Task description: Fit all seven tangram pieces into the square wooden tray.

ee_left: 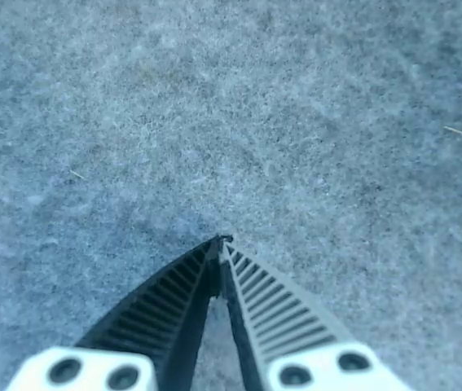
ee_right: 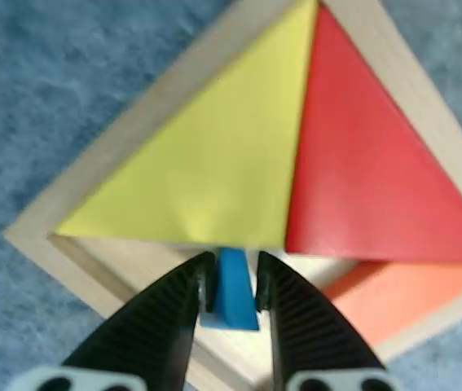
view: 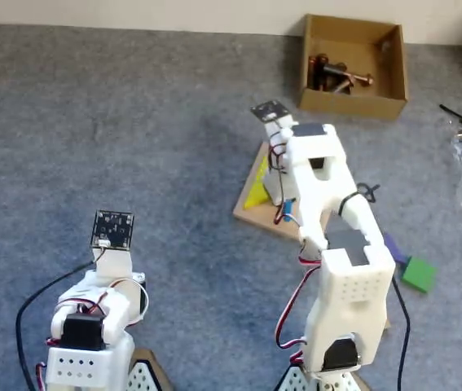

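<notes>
— Which step?
— Placing, I judge. My left fingers (ee_left: pixel 173 309) sit closed and empty over the fuzzy grey carpet (ee_left: pixel 296 122). My right fingers (ee_right: pixel 161 326) pinch a small glossy blue piece (ee_right: pixel 232 289) above the square wooden tray (ee_right: pixel 108 159), near its smooth yellow triangle (ee_right: pixel 214 155).
— Next?
— Likely lowering it flat into the bare gap beside the flat orange piece (ee_right: pixel 402 293).

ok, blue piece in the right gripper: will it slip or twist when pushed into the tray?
Probably rigid: the blue piece shows straight, crisp edges in the right gripper. Its faces look smooth and the grip is narrow, so it may pivot if it catches the yellow triangle. Likely light, being small beside the tray.
</notes>
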Available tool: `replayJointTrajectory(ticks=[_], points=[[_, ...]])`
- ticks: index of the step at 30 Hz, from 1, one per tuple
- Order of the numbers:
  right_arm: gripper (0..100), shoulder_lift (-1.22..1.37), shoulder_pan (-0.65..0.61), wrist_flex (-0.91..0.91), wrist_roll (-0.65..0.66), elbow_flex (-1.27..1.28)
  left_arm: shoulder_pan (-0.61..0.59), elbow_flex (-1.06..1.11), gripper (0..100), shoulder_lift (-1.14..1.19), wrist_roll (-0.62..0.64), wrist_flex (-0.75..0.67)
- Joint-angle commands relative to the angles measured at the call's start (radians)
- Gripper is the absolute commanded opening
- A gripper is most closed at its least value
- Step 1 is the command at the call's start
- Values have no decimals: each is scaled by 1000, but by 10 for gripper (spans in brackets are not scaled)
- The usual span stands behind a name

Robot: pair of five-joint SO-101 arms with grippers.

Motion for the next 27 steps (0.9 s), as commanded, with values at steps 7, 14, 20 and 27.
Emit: replayJointTrajectory(ticks=[7,14,20,27], points=[[94,-131,76,19,26,-8,16,19,5,-7,8,-2],[94,-136,82,21,37,-10,16,19,5,-7,8,-2],[94,-136,77,13,37,-10,16,19,5,-7,8,-2],[94,-136,87,13,61,-10,16,19,5,-7,8,-2]])
